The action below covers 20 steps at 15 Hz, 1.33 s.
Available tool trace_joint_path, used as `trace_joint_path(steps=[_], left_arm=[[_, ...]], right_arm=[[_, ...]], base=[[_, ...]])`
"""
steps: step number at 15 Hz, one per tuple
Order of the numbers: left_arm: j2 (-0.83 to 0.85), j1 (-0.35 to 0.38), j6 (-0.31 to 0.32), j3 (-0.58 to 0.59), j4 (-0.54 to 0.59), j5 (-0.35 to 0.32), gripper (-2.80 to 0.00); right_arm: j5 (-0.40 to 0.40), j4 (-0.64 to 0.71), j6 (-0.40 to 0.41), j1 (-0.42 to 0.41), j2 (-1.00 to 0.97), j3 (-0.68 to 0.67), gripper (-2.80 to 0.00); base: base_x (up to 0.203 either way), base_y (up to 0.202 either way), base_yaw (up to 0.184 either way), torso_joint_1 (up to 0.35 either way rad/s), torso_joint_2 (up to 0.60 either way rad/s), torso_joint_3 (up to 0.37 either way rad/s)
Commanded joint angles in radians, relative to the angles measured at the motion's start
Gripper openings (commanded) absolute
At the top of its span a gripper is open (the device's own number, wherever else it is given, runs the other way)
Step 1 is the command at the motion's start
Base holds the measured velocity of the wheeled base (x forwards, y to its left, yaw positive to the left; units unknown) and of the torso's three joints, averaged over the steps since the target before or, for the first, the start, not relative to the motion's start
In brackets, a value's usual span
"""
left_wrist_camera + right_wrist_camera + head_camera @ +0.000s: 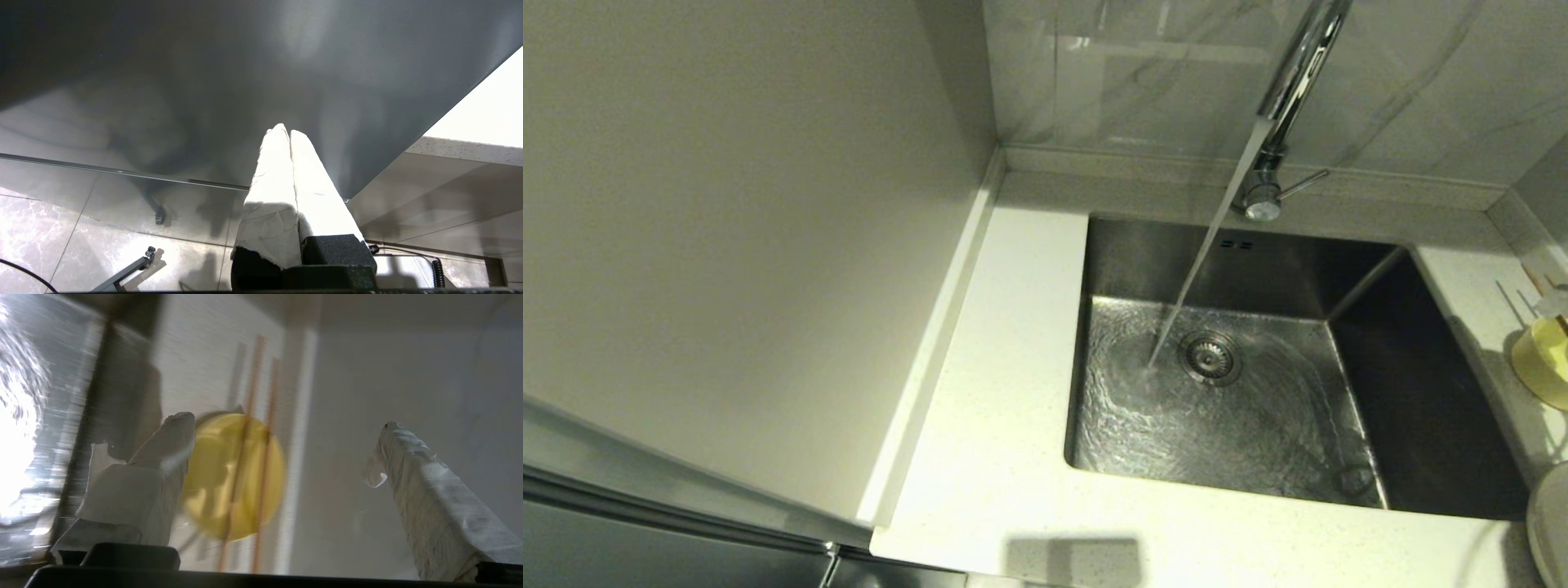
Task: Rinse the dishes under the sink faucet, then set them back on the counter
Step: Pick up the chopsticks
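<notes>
The chrome faucet [1298, 73] runs a stream of water [1201, 261] into the steel sink [1135, 253]. The pale yellow bowl [1543, 363] stands on the counter [996, 392] right of the sink. The cream plate [1552, 523] shows only as a sliver at the right edge. In the right wrist view my right gripper [284, 421] hangs open above the bowl [212, 477], with two wooden chopsticks [250, 416] lying across the bowl's rim; nothing is between the fingers. My left gripper [284, 130] is shut and empty, parked low in front of a dark cabinet panel. Only the tip of my right gripper shows in the head view.
A round drain strainer [1211, 357] sits in the wet sink floor. A tall pale panel [727, 245] walls off the left side. Grey-veined tiles [1143, 73] back the counter, and its raised rim [1523, 220] runs behind the bowl.
</notes>
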State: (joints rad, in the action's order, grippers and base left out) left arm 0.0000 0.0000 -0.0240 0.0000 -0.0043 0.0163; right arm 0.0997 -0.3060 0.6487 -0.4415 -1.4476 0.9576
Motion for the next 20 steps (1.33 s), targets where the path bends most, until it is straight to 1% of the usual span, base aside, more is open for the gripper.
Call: trace_joint_path(steps=[1,3,4,7,9,14,20], left_arm=[[-0.002,0.000,-0.001,0.000,0.000,0.001,-2.80],[-0.002,0.000,-0.001,0.000,0.000,0.001,-2.80],[-0.002,0.000,-0.001,0.000,0.000,0.001,-2.80],[-0.002,0.000,-0.001,0.000,0.000,0.001,-2.80],[-0.002,0.000,-0.001,0.000,0.000,0.001,-2.80],[-0.002,0.000,-0.001,0.000,0.000,0.001,-2.80],[-0.002,0.000,-0.001,0.000,0.000,0.001,-2.80]], right_arm=[[0.001,-0.008,0.074,-0.067,-0.126,0.053,0.00],[0.002,-0.011,0.177,-0.115,-0.149,0.058,0.00],[0.000,-0.011,0.197,-0.126,-0.157,0.057,0.00],[-0.023,0.002,0.197,-0.126,-0.158,0.040,0.00],[-0.043,0.046,0.198,-0.126,-0.154,0.032,0.00],[-0.041,0.068,0.201,-0.126,-0.149,-0.003,0.00],[-0.034,0.068,0.201,-0.128,-0.178,0.013,0.00]], base=[[0.000,0.000,0.000,0.000,0.00,0.000],[0.000,0.000,0.000,0.000,0.00,0.000],[0.000,0.000,0.000,0.000,0.00,0.000],[0.000,0.000,0.000,0.000,0.00,0.000],[0.000,0.000,0.000,0.000,0.00,0.000],[0.000,0.000,0.000,0.000,0.00,0.000],[0.000,0.000,0.000,0.000,0.00,0.000]])
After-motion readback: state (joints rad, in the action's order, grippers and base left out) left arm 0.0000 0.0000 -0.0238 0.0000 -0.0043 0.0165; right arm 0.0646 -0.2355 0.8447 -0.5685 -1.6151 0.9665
